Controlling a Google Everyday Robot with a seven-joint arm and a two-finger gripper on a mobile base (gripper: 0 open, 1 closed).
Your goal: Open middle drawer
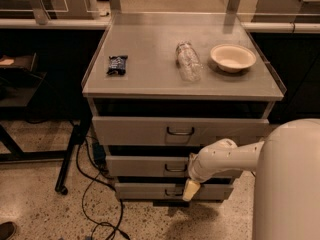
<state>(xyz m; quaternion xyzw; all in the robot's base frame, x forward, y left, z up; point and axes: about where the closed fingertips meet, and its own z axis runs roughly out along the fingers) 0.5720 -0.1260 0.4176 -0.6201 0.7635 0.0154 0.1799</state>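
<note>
The grey cabinet has three stacked drawers. The middle drawer (pixel 145 166) has a flat light-grey front with a small dark loop handle (pixel 175 168) at its centre. It stands out a little less than the top drawer (pixel 140 130) above it. My white arm reaches in from the right. My gripper (pixel 190 188) hangs just right of the middle drawer's handle, with a cream fingertip (pixel 190 189) pointing down over the bottom drawer (pixel 145 190).
On the cabinet top (pixel 150 74) lie a dark snack packet (pixel 117 64), a clear plastic bottle (pixel 187 60) on its side and a cream bowl (pixel 232 57). Black cables (pixel 92 204) trail on the speckled floor at the left, beside a dark table leg (pixel 70 154).
</note>
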